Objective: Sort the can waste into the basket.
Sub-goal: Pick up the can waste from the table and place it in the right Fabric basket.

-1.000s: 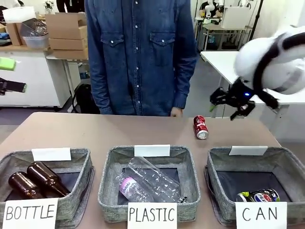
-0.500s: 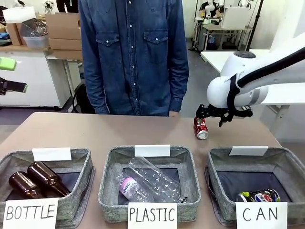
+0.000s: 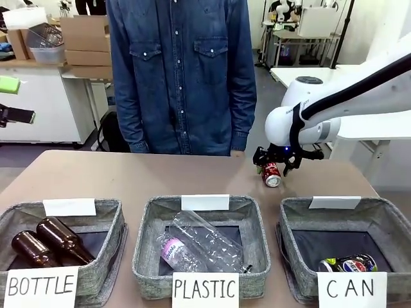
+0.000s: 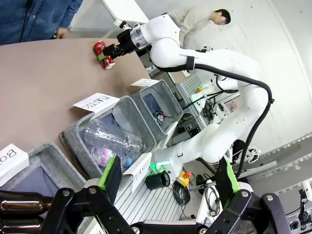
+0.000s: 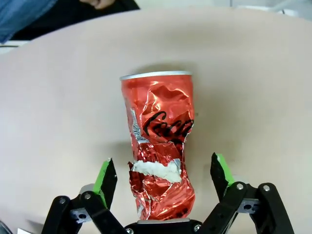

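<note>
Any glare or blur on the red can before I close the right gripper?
Right wrist view: red can sharp, crumpled foil glinting, lettering legible, soft shadow to its left, between the open right gripper fingers. Front view: can small, partly hidden by the gripper. Left wrist view: wide-angle curvature, can tiny.

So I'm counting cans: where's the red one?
The red can lies on the table beyond the CAN basket, between the right hand's open fingers.

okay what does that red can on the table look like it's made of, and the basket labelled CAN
The red can looks like thin, glossy painted metal: it is crumpled, with sharp shiny creases and a silver rim. The basket labelled CAN looks like grey felt-like fabric, matte and soft-walled, with a dark lining; its labels appear to be white paper.
</note>
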`<state>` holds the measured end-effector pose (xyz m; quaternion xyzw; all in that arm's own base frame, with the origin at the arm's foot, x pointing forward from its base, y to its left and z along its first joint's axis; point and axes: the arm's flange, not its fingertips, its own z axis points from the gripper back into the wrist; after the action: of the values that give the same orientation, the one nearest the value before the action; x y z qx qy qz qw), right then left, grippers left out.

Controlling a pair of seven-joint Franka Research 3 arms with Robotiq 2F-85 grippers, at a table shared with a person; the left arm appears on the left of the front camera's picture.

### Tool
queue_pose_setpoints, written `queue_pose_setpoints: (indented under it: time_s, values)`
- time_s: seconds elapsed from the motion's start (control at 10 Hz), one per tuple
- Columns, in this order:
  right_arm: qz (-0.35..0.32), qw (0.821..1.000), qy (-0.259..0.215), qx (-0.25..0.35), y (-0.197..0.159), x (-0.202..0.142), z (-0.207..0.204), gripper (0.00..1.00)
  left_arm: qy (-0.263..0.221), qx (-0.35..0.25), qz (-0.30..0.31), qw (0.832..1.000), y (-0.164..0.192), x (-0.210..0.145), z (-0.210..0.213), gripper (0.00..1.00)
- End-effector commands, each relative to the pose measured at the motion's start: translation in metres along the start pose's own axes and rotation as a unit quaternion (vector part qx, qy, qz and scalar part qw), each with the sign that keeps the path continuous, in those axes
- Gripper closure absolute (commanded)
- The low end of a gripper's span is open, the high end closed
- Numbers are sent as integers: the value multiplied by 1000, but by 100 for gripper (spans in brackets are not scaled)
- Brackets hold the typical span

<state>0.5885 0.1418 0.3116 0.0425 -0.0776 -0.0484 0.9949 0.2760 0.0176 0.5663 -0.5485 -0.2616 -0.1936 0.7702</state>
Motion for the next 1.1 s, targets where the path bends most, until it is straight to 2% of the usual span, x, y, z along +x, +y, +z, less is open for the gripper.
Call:
queue_pose_setpoints:
  time_s: [0.0,0.1,0.2,0.3,0.4,0.5,0.7,0.8,1.0]
  values:
    - [6,1000,8,-2,0,6,3,0,-2,-3,-8,1000,-1,0,-1,0]
    - [7,1000,13,-4,0,6,5,0,-2,-3,-8,1000,-1,0,-1,0]
    - [8,1000,16,-1,0,7,7,26,-2,-3,-8,1000,-1,0,-1,0]
    - [5,1000,19,2,0,6,7,59,-2,-3,-8,1000,-1,0,-1,0]
    - [4,1000,20,0,0,5,5,85,-2,-3,-8,1000,-1,0,-1,0]
    - [8,1000,25,0,3,5,3,100,-2,-3,-8,1000,-1,0,-1,0]
    - [12,1000,28,-6,7,5,1,100,-2,-3,-8,1000,-1,0,-1,0]
    - [8,1000,30,2,8,5,1,96,-2,-3,-8,1000,-1,0,-1,0]
    - [0,999,41,2,7,5,0,100,-2,-3,-8,1000,-1,0,-1,0]
